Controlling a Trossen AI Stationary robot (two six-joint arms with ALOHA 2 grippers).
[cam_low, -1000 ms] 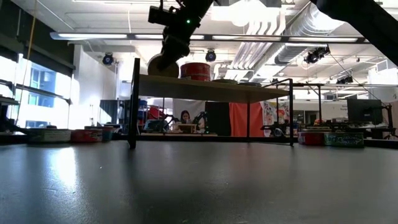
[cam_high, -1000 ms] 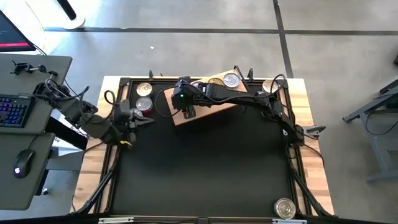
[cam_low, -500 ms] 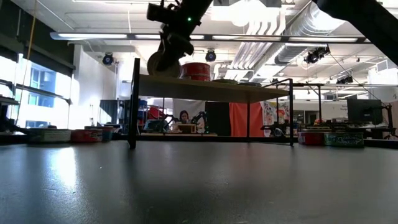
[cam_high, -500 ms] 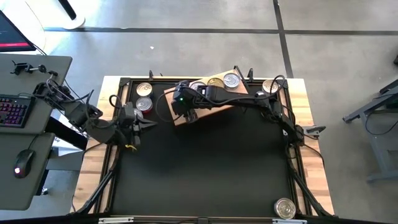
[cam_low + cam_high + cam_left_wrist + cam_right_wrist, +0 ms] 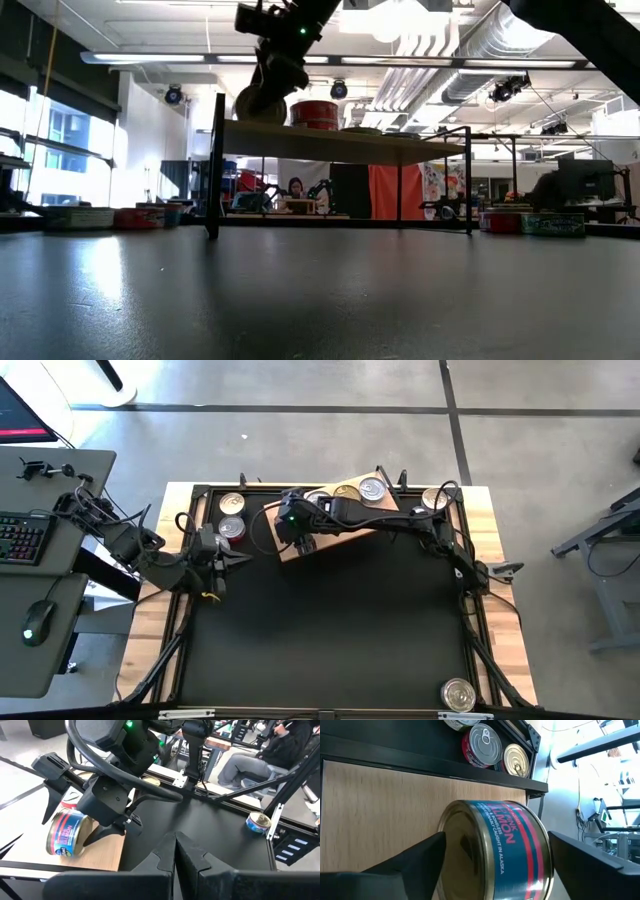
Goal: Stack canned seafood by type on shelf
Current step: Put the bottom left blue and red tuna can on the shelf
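Straddling the salmon tin (image 5: 495, 847) with fingers (image 5: 405, 860) spread, unseen from above; left fingers (image 5: 175, 855) clenched.

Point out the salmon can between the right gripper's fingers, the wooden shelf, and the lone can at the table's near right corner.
salmon can (image 5: 507, 845), right wrist view, on its blue and red label side.
shelf (image 5: 385, 800), right wrist view, on its bare wooden top.
lone can (image 5: 458, 694), high view, on its shiny lid.

The black counter (image 5: 330, 630) carries a wooden shelf (image 5: 345, 538) near its far edge. One tin (image 5: 458, 694) sits at a near corner. Tins (image 5: 372, 488) rest on the shelf.
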